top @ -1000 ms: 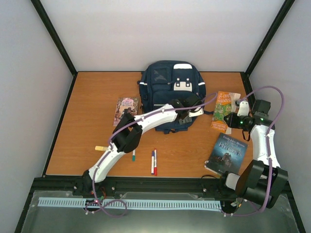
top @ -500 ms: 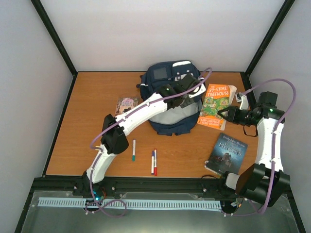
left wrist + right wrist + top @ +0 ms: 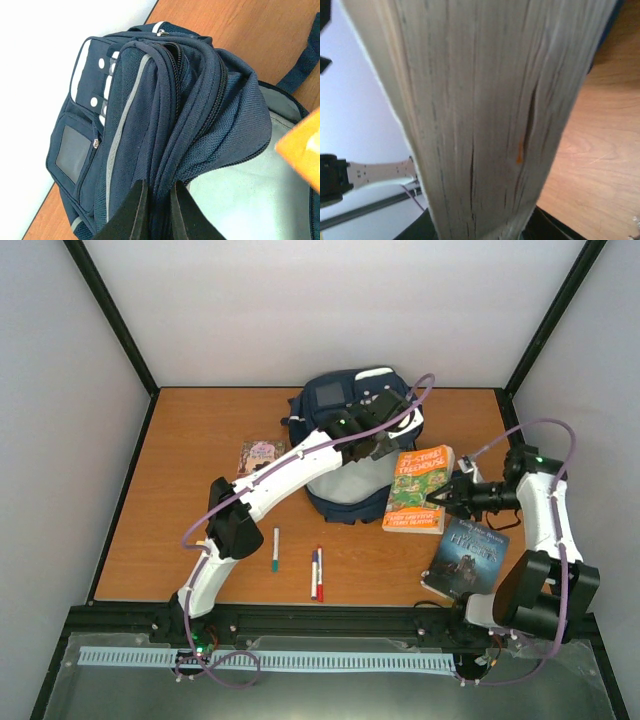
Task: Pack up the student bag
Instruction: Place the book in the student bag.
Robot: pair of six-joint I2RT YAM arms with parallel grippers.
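Observation:
The navy student bag [image 3: 335, 405] lies at the back middle of the table, its grey-lined main pocket [image 3: 345, 485] open toward me. My left gripper [image 3: 385, 432] is shut on the bag's front flap [image 3: 165, 150] and holds it up. The light grey lining [image 3: 250, 200] shows below the flap. My right gripper [image 3: 447, 492] is shut on an orange Treehouse book [image 3: 418, 488] and holds it above the table, just right of the bag's opening. In the right wrist view the book's page edges [image 3: 480, 115] fill the frame. An orange corner [image 3: 302, 147] shows in the left wrist view.
A dark blue book [image 3: 465, 555] lies at the front right. A small pink book [image 3: 260, 455] lies left of the bag. A green marker [image 3: 275, 548] and red and blue markers [image 3: 317, 572] lie near the front edge.
My right gripper has carried the orange book left and forward, toward the bag's opening. My left gripper has lifted the flap and now holds it nearly still.

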